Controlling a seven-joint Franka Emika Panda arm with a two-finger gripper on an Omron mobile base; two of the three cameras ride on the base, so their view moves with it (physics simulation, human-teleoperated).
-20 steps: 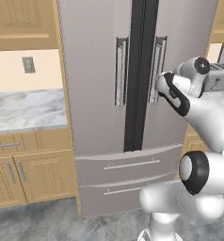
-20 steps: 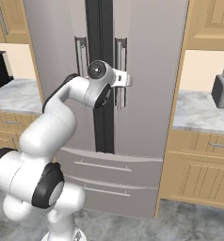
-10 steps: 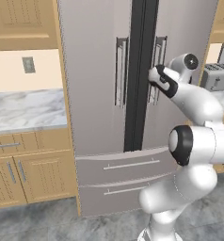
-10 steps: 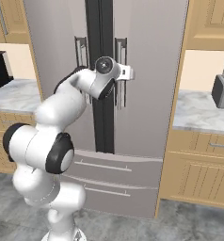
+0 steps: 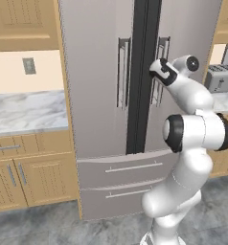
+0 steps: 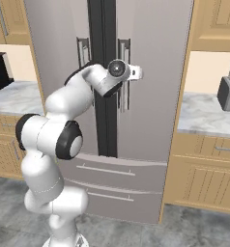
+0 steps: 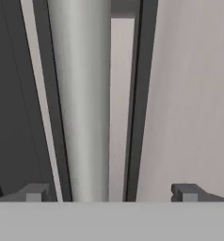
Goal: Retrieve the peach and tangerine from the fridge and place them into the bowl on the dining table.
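The tall grey steel French-door fridge (image 5: pixel 111 95) stands shut, both upper doors closed on the dark seam between them, so the peach and tangerine presumably sit somewhere behind those doors, out of my sight. The white arm has reached up to the right-hand door's vertical steel bar handle (image 7: pixel 78 103), and the tool (image 7: pixel 111 193) faces it squarely, because that door has to swing open before any fruit can be reached. In the hand view the two dark fingertips (image 7: pixel 184 192) stand wide apart with nothing gripped between them; the bar rises straight ahead of the tool, nearer one tip than the other, with the door's grey face behind it. I judge the tool is lined up to straddle the bar rather than clamped on it yet. Off to the tool's right, a marble-topped bench (image 6: pixel 204 116) over wooden cabinets carries a steel toaster (image 6: pixel 229 92), well apart from the work. The next move, I'd guess, calls for closing on the handle and pulling.
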